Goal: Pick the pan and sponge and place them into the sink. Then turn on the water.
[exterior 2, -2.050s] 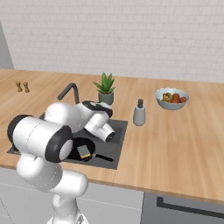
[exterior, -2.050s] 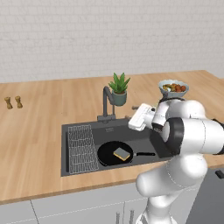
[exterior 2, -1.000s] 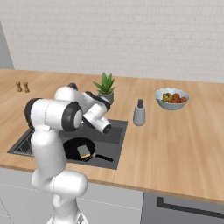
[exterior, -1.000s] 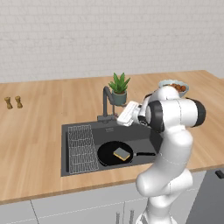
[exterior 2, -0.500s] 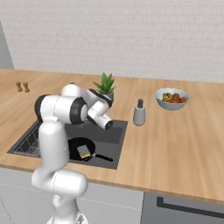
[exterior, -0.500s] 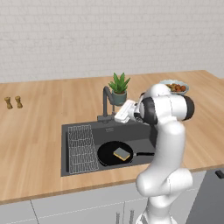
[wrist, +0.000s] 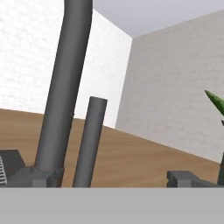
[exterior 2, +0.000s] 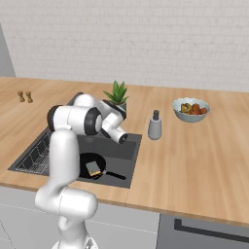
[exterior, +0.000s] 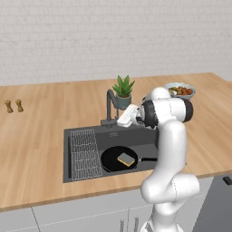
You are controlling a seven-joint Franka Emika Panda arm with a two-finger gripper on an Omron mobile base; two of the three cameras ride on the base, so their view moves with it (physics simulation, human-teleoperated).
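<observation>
Now my gripper (exterior: 120,121) has swung in close to the faucet (exterior: 110,103), jaws wide and empty; the sponge (exterior: 126,159) rests in the pan (exterior: 115,159) inside the sink (exterior: 72,136), so only the water remains

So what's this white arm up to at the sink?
The pan lies in the sink with the sponge resting on it. The white arm is now reaching toward the faucet behind the basin, its gripper open and empty right by the faucet's base. No water is running. In the hand view the faucet's spout and lever loom close ahead, with a potted plant just beyond.
</observation>
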